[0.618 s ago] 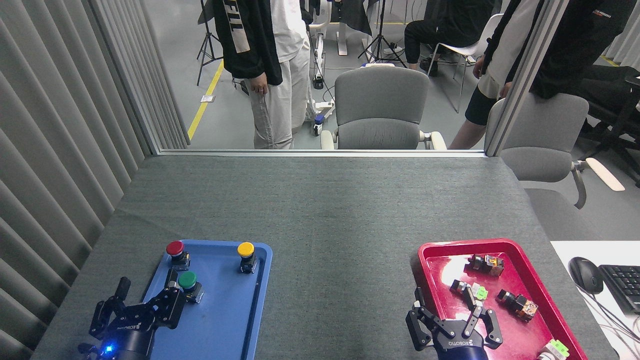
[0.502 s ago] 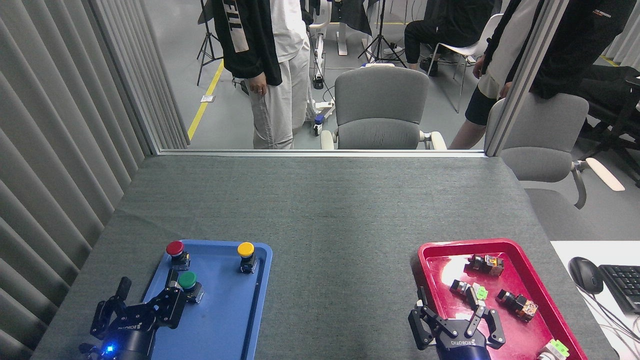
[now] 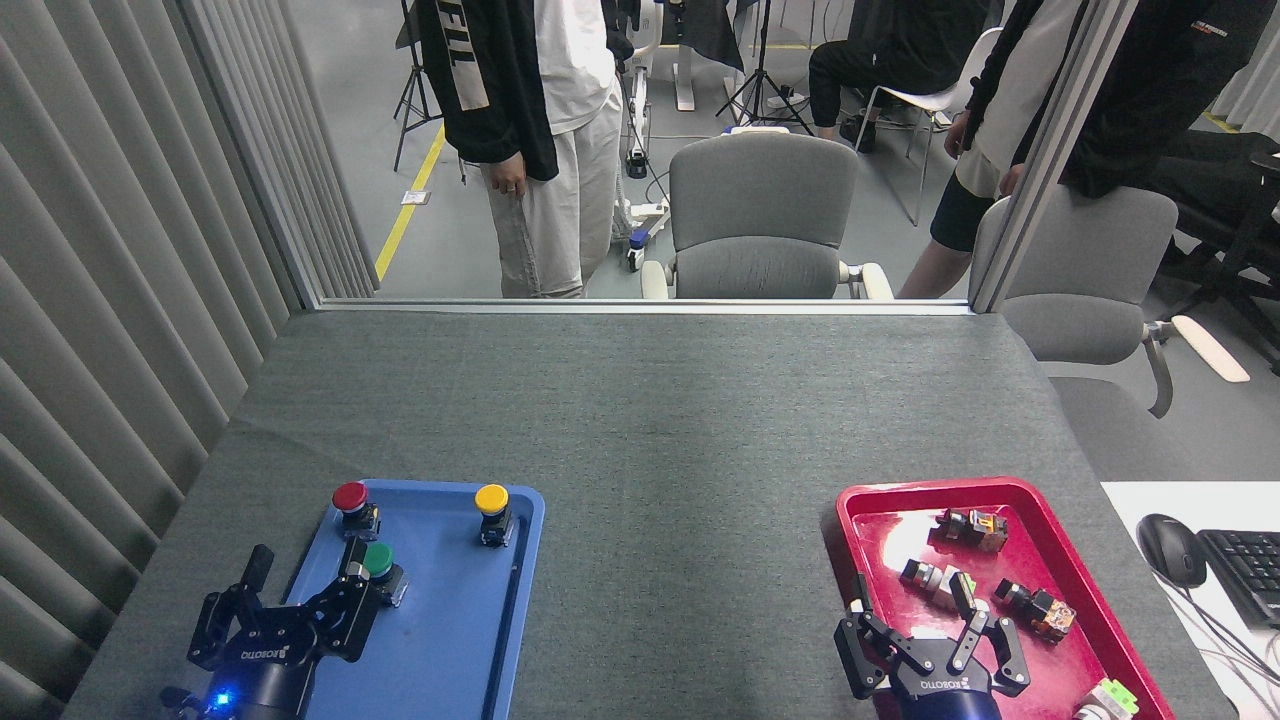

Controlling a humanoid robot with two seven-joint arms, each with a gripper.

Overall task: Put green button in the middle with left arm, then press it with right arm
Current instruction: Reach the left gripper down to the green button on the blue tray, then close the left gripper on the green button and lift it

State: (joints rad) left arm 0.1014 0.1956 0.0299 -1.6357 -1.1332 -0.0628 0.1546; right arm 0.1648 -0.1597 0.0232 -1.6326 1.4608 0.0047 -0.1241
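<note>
The left claw (image 3: 305,585) has moved a little to the right, and its inner finger now covers part of the green button (image 3: 379,561). The claw is wide open and grips nothing. The blue tray (image 3: 450,640) holds three buttons: red (image 3: 350,497), yellow (image 3: 491,498) and green. The right claw (image 3: 917,615) is also open and empty, above the red tray (image 3: 1000,487). The middle (image 3: 680,520) of the desk is bare.

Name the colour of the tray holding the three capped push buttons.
Blue, a plastic tray; the head view shows it.

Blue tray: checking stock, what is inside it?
Blue tray holds red button, yellow button and green button; the left gripper hides its near-left corner.
</note>
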